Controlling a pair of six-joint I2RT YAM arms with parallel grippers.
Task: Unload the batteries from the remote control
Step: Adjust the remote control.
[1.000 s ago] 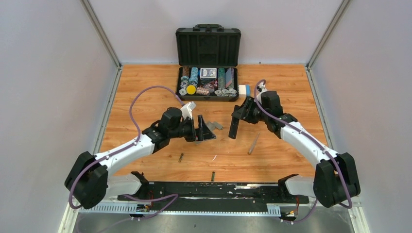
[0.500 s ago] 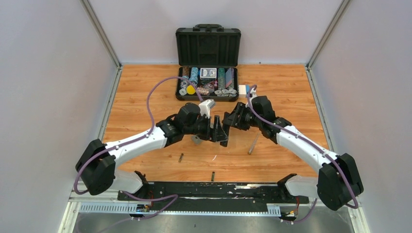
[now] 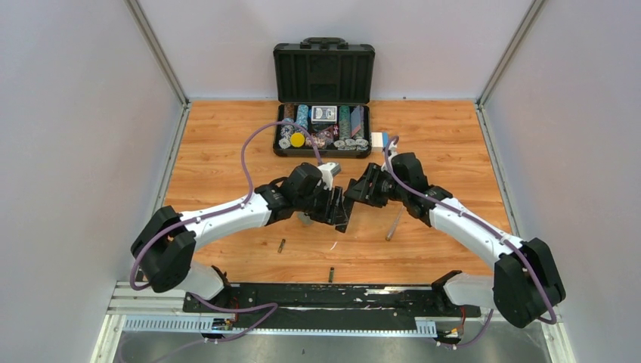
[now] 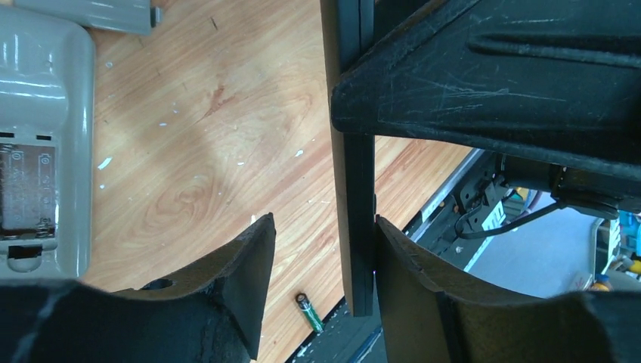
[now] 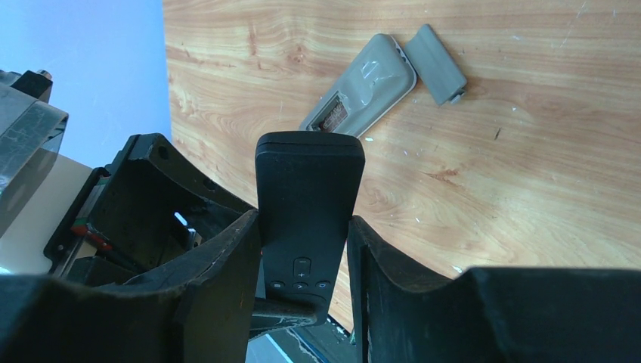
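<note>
While right gripper (image 5: 302, 219) pinches black remote (image 5: 308, 174) across its width, left gripper (image 4: 323, 223) straddles its edge half-open, holding nothing. Likely light, rigid, slick; grip long sides.

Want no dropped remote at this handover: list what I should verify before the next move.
1. Right gripper shut on the black remote: ok.
2. Black remote sits between the left gripper's fingers: ok, seen edge-on in the left wrist view.
3. Left gripper clamped on both sides of it: not ok, a gap shows on one side.
4. Black remote's battery cover off: cannot tell, only its button face and an edge show.
5. Loose battery on the table lies apart from both grippers: ok.
</note>
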